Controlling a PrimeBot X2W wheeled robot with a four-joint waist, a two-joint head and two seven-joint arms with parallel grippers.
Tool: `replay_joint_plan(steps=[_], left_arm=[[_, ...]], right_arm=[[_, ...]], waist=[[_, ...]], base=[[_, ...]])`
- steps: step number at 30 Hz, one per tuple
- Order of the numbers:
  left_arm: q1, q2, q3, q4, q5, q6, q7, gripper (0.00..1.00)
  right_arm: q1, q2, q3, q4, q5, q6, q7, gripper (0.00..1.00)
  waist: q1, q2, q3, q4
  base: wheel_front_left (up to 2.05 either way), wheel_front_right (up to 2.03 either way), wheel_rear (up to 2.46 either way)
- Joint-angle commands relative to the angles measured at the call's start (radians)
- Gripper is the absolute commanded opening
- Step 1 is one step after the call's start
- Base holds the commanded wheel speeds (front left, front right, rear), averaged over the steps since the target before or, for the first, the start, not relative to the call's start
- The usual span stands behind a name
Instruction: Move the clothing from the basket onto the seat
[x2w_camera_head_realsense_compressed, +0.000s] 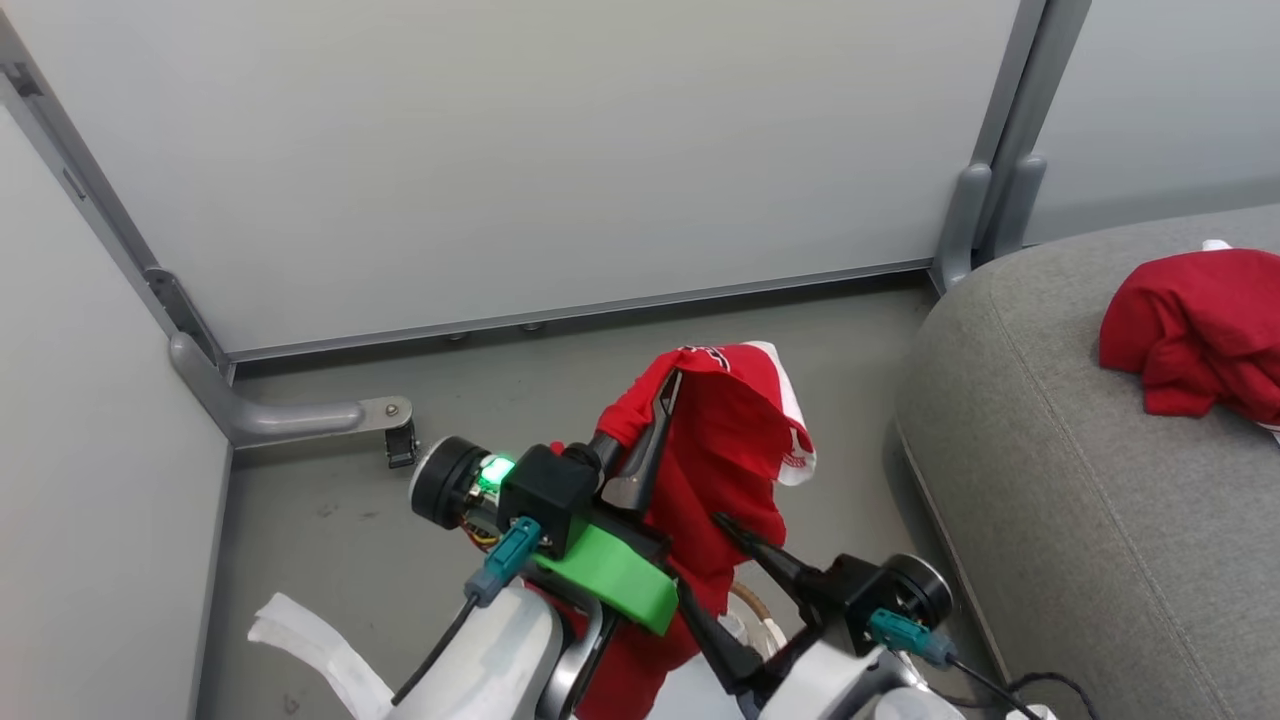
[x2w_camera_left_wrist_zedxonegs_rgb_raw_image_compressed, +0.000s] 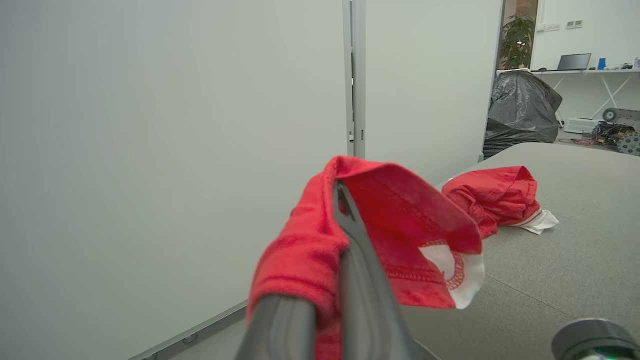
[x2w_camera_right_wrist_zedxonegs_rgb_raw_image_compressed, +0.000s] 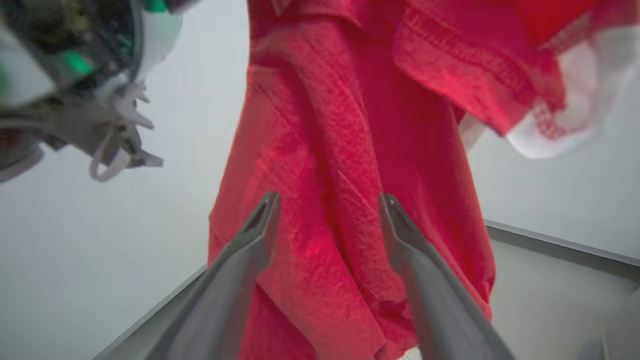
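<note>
My left gripper (x2w_camera_head_realsense_compressed: 670, 385) is shut on a piece of red clothing (x2w_camera_head_realsense_compressed: 735, 440), which hangs from its tips above the floor, a white patch showing at its right edge. In the left wrist view the shut fingers (x2w_camera_left_wrist_zedxonegs_rgb_raw_image_compressed: 350, 235) rise through the fold of that clothing (x2w_camera_left_wrist_zedxonegs_rgb_raw_image_compressed: 400, 225). My right gripper (x2w_camera_head_realsense_compressed: 703, 558) stands open low against the hanging cloth; in its own view the cloth (x2w_camera_right_wrist_zedxonegs_rgb_raw_image_compressed: 350, 150) hangs just beyond the spread gripper (x2w_camera_right_wrist_zedxonegs_rgb_raw_image_compressed: 328, 200). A second red garment (x2w_camera_head_realsense_compressed: 1195, 330) lies on the grey seat (x2w_camera_head_realsense_compressed: 1050, 480). A sliver of the basket's brown rim (x2w_camera_head_realsense_compressed: 752, 603) shows behind my arms.
White partition panels stand close behind and to the left, with a grey metal foot and caster (x2w_camera_head_realsense_compressed: 400, 440) on the floor. A white strip of fabric (x2w_camera_head_realsense_compressed: 310, 640) lies at the lower left. Beyond the seat (x2w_camera_left_wrist_zedxonegs_rgb_raw_image_compressed: 575, 260) sits a black-covered object (x2w_camera_left_wrist_zedxonegs_rgb_raw_image_compressed: 522, 112).
</note>
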Motion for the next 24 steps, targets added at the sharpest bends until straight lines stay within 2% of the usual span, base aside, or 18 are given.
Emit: replay_joint_plan(steps=[1, 5, 9, 10, 11, 17, 18, 19, 20, 21, 24], left_arm=[[-0.022, 0.002, -0.013, 0.002, -0.007, 0.006, 0.000, 0.00], [-0.035, 0.002, -0.055, -0.003, -0.031, 0.011, 0.000, 0.00], [-0.044, 0.002, -0.104, -0.010, -0.063, 0.005, 0.000, 0.00], [-0.044, 0.002, -0.117, -0.011, -0.072, 0.004, 0.000, 0.00], [-0.045, 0.002, -0.127, -0.012, -0.078, 0.007, 0.000, 0.00], [-0.035, 0.002, -0.142, -0.013, -0.107, 0.007, 0.000, 0.00], [-0.031, 0.002, -0.134, -0.014, -0.101, 0.007, 0.000, 0.06], [-0.024, 0.002, -0.129, -0.015, -0.097, 0.006, -0.001, 0.43], [-0.015, 0.002, -0.121, -0.011, -0.095, 0.004, -0.001, 0.92], [-0.010, 0.002, -0.114, -0.008, -0.094, 0.002, -0.001, 1.00], [0.005, 0.002, -0.088, 0.005, -0.083, -0.002, 0.000, 1.00]], right_arm=[[-0.029, -0.005, 0.012, -0.002, -0.002, -0.001, 0.000, 1.00], [-0.093, -0.004, 0.031, 0.022, -0.043, -0.001, 0.000, 1.00], [-0.132, -0.004, 0.009, 0.045, -0.073, -0.001, 0.000, 1.00], [-0.137, -0.004, 0.010, 0.061, -0.068, -0.001, 0.000, 0.45], [-0.144, -0.005, 0.010, 0.072, -0.060, -0.001, 0.000, 0.02], [-0.148, -0.004, 0.038, 0.110, -0.013, -0.001, 0.000, 0.00], [-0.134, -0.005, 0.034, 0.112, -0.014, -0.001, 0.000, 0.00], [-0.124, -0.005, 0.028, 0.113, -0.017, -0.001, 0.000, 0.00], [-0.113, -0.005, 0.016, 0.113, -0.020, -0.001, 0.000, 0.00], [-0.104, -0.006, 0.000, 0.113, -0.023, -0.001, 0.000, 0.00], [-0.070, -0.005, -0.054, 0.099, -0.032, -0.001, 0.000, 0.00]], waist=[[0.0001, 0.0000, 0.002, 0.012], [0.0001, 0.0000, 0.002, 0.034], [0.0001, 0.0000, 0.000, 0.052], [0.0001, 0.0000, 0.000, 0.056], [0.0001, 0.0000, -0.001, 0.060], [0.0001, 0.0000, -0.012, 0.052], [0.0001, 0.0000, -0.012, 0.045], [0.0001, 0.0000, -0.011, 0.037], [0.0001, 0.0000, -0.009, 0.026], [0.0001, 0.0000, -0.008, 0.016], [0.0001, 0.0000, 0.000, -0.034]], base=[[0.00, 0.00, 0.00], [0.00, 0.00, 0.00], [0.00, 0.00, 0.00], [0.00, 0.00, 0.00], [0.00, 0.00, 0.00], [0.00, 0.00, 0.00], [0.00, 0.00, 0.00], [0.00, 0.00, 0.00], [0.00, 0.00, 0.00], [0.00, 0.00, 0.00], [0.00, 0.00, 0.00]])
